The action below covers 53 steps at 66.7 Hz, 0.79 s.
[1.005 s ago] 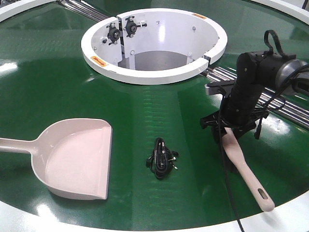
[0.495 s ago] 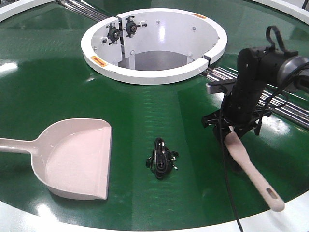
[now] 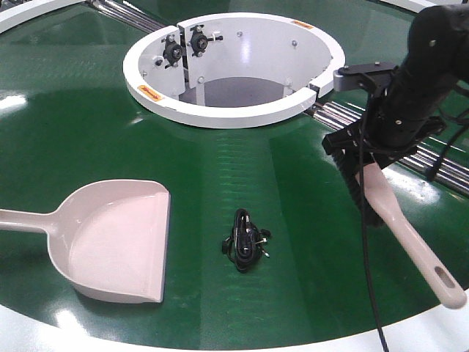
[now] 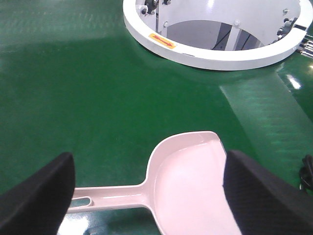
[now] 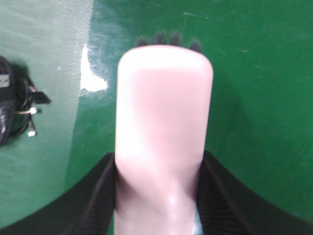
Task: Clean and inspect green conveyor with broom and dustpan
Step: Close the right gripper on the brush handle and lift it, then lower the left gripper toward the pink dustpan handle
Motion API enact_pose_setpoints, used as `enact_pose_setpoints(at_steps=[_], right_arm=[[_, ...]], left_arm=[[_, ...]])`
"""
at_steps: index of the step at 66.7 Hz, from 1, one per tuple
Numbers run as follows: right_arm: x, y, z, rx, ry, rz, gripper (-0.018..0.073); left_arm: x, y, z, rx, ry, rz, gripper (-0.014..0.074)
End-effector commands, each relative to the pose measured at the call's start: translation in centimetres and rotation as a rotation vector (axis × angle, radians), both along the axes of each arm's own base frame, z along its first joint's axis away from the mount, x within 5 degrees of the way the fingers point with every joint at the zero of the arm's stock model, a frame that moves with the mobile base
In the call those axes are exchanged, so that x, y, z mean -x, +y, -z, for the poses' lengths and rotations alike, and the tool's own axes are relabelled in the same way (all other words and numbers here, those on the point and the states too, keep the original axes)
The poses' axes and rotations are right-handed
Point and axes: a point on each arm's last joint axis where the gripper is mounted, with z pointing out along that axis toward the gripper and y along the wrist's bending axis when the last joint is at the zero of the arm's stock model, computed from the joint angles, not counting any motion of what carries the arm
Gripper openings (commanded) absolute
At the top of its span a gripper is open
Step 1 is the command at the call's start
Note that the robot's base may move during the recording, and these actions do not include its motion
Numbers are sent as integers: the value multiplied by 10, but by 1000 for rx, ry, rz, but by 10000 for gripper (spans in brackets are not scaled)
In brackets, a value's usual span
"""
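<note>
The green conveyor (image 3: 73, 132) fills the front view. The beige-pink dustpan (image 3: 117, 235) lies flat on it at the front left, handle pointing left. My left gripper (image 4: 149, 196) is open; in the left wrist view its fingers straddle the dustpan (image 4: 195, 181) near where the handle joins the scoop, apart from it. It is out of the front view. My right gripper (image 3: 363, 158) is shut on the broom (image 3: 410, 242) near its brush end and holds it tilted, with the slotted handle end over the front right rim. In the right wrist view (image 5: 159, 191) the broom (image 5: 164, 117) fills the jaws and dark bristles show past its tip.
A black cable bundle (image 3: 245, 240) lies on the belt between dustpan and broom; it also shows in the right wrist view (image 5: 12, 105). The white central ring (image 3: 234, 110) stands at the back. Steel roller strips (image 3: 432, 158) run behind the right arm. The white outer rim (image 3: 220, 346) borders the front.
My right arm has risen with the broom. The broom's handle end swung out toward the right rim. The dustpan and cable have not moved.
</note>
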Motion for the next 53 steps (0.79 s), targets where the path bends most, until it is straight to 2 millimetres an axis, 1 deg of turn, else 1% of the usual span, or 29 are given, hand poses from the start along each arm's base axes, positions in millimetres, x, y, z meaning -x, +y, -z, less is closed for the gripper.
enact_pose_setpoints(at_steps=[1,7,12,36,43,47,53], right_arm=[[24,-5,-22,1,-1,-7,-4],[34,-7,-19,5,19,-7,-3],[39,-8,-17,6,28,-7,-3],[40,-8,-18,6,24,-7,-3],[40,-8,-18,5,24,-7,-3],[40,-8,-18,5,24,-7,-3],[40,-8,-18,5,24,-7,-3]], left_arm=[[1,-1,-16,17,-90,0,576],[1,-1,-16,17,-84,1,576],[1,-1,-15,17,-82,1,576],[1,-1,-15,3,-83,7,576],[1,-1,-16,-76,-94,47,576],[1,-1,-16,-154,-108,85,576],[0,-1,-17,-327,-131,171,576]])
